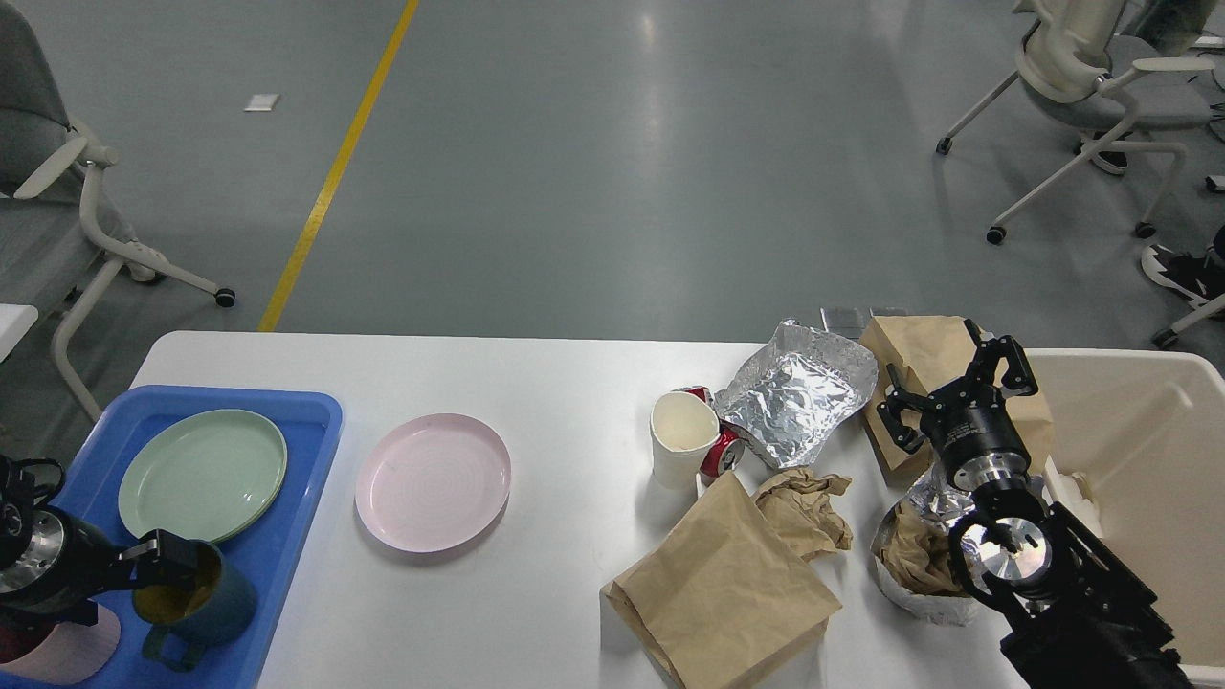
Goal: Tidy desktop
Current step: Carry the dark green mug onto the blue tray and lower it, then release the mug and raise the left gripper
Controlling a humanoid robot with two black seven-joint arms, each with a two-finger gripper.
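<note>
On the desktop point(536, 383), a blue tray point(316, 421) holds a green plate point(203, 474) and mug point(196, 598) (left gripper point(158, 560) open at its rim); right gripper point(952, 392) spread open.

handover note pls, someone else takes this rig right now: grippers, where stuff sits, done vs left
Left gripper: open at the rim of the dark mug in the blue tray.
Right gripper: open, empty, over the brown bag beside the cream bin.
Done: green plate in tray.
Left on the desktop: pink plate, paper cup, red can, foil sheet, flat paper bag, crumpled paper, foil-and-paper wad.
</note>
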